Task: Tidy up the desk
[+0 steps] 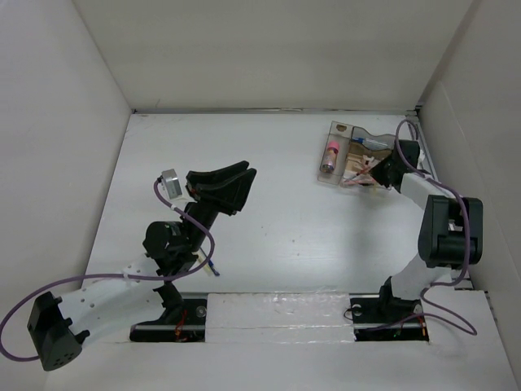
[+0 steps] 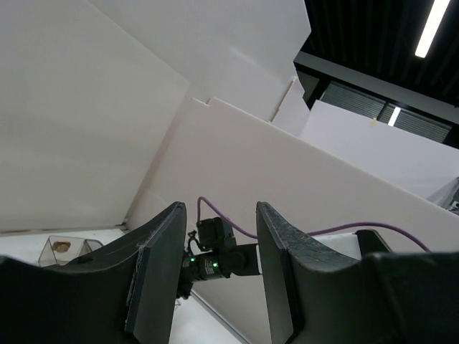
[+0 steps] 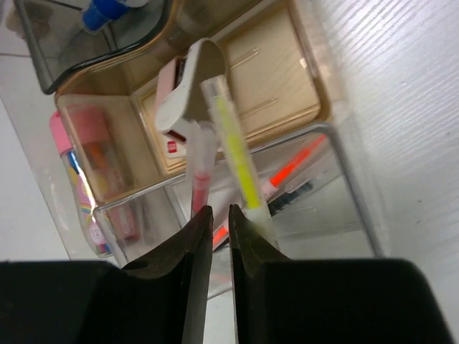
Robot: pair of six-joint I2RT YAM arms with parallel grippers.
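Note:
The desk (image 1: pixel 269 236) is a white tabletop walled by white panels. At its back right stands a clear compartment tray (image 1: pixel 333 129) holding stationery. My right gripper (image 1: pixel 373 169) hangs over the tray's near side. In the right wrist view its jaws (image 3: pixel 220 215) stand a narrow slit apart with nothing between them. A yellow highlighter (image 3: pixel 237 150) leans just outside the right finger. A red pen (image 3: pixel 201 179) leans outside the left one. My left gripper (image 1: pixel 234 181) is raised over the desk's left half, open and empty (image 2: pixel 220 211).
The tray (image 3: pixel 348 179) also holds a pink tube (image 3: pixel 90 172), orange pens (image 3: pixel 294 166), a blue-capped item (image 3: pixel 107 11) and a tan box (image 3: pixel 265 79). The right wall panel (image 1: pixel 472 163) stands close behind the right arm. A white strip (image 1: pixel 277 314) lies between the arm bases.

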